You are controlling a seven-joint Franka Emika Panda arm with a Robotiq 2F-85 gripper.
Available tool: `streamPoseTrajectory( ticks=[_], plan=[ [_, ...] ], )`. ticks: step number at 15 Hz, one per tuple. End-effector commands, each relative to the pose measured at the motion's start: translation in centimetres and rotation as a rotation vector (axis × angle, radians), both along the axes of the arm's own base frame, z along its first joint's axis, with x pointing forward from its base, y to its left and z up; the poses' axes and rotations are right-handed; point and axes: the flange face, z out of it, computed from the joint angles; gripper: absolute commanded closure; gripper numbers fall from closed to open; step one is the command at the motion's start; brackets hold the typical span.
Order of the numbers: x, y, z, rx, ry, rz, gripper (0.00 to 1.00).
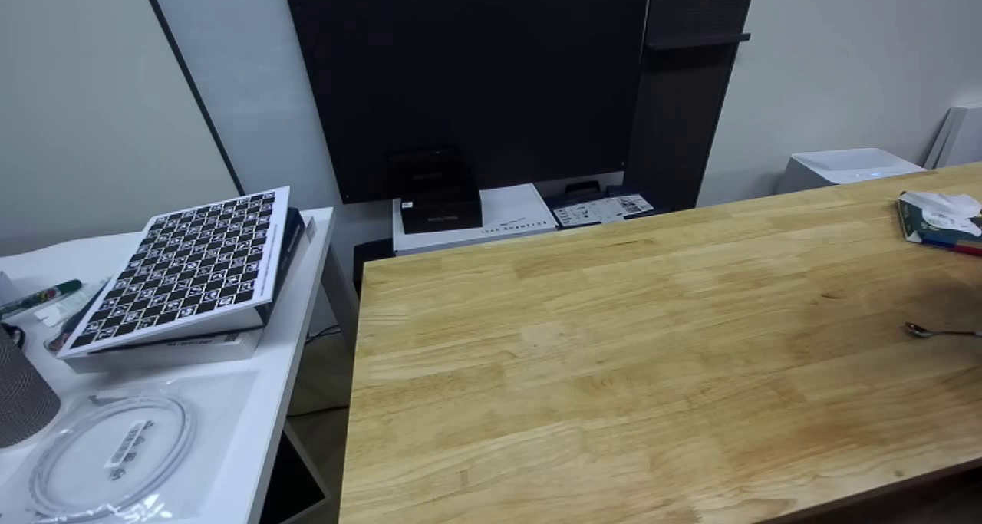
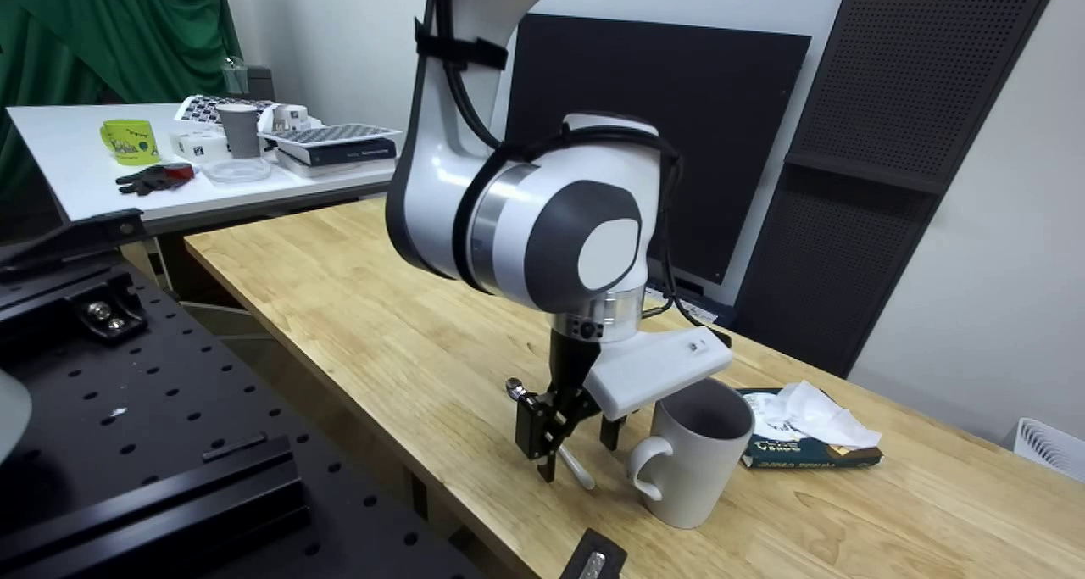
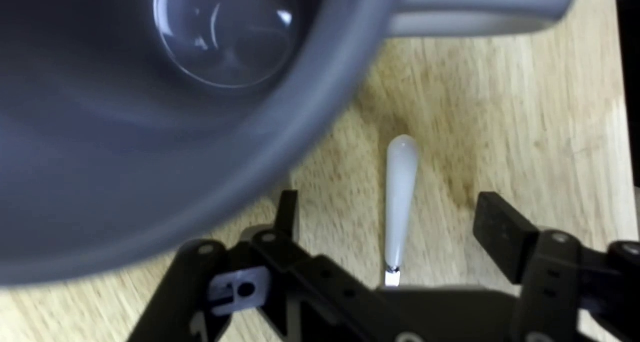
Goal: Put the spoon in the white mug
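Tabletop (image 2: 339, 291) holds one spoon (image 3: 400, 202), one white mug (image 2: 703, 460).

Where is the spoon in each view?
In an exterior view: the spoon at the right edge, cut off.
In an exterior view: spoon at lower middle, partly behind the gripper.
In the wrist view: spoon right of centre, partly hidden.
Shared landmark: the wooden tabletop.

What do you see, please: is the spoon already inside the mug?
No, in the wrist view the spoon lies on the table, outside the mug.
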Motion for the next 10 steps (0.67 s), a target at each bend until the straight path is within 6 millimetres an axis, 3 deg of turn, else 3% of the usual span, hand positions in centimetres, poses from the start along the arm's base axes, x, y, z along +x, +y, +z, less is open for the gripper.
streamPoseTrajectory(
  ticks=[1,10],
  plan=[
    [0.20,-0.52,-2.55,-0.002,-0.013,-0.027,0.40],
    [0.37,-0.89,-2.39,-0.023,-0.011,-0.044,0.99]
  ],
)
